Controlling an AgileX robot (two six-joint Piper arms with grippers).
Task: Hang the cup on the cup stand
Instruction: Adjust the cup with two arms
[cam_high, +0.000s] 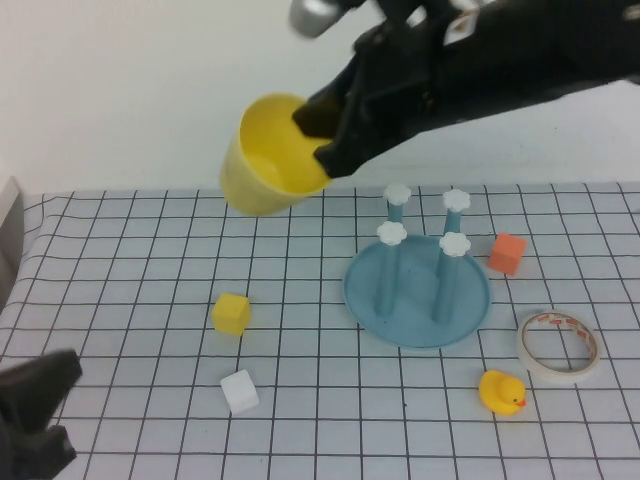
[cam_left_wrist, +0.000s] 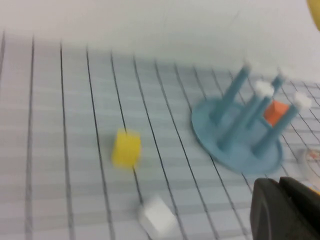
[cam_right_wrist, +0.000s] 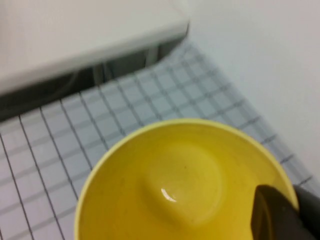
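Two claws appear. Right claw (cam_high: 325, 135), held high above the tabletop (cam_high: 130, 270) and up-left of the cup stand (cam_high: 417, 292), is clamped on the rim of the cup (cam_high: 262, 160): one dark finger sits inside the mouth, the other against the outer wall. Cup, yellow and tapered, hangs in the air tilted on its side, mouth turned toward the claw and base pointing away from the stand; it touches neither stand nor tabletop. In the right wrist view the cup's hollow interior (cam_right_wrist: 185, 185) fills the lower field, with a dark fingertip (cam_right_wrist: 277, 212) over the rim.

Cup stand: round blue dish with four upright blue pegs, each capped by a white flower-shaped top, all four bare.

Placed relative to the stand: orange cube (cam_high: 507, 253) just beside it on its right; white tape roll (cam_high: 558, 346) near its lower right; yellow rubber duck (cam_high: 501, 391) below it, beside the tape roll; yellow cube (cam_high: 231, 314) well apart to its left; white cube (cam_high: 239, 391) further down-left.

Left claw (cam_high: 35, 415) is raised at the near-left corner, well apart from the stand; whether it is open or closed cannot be told.
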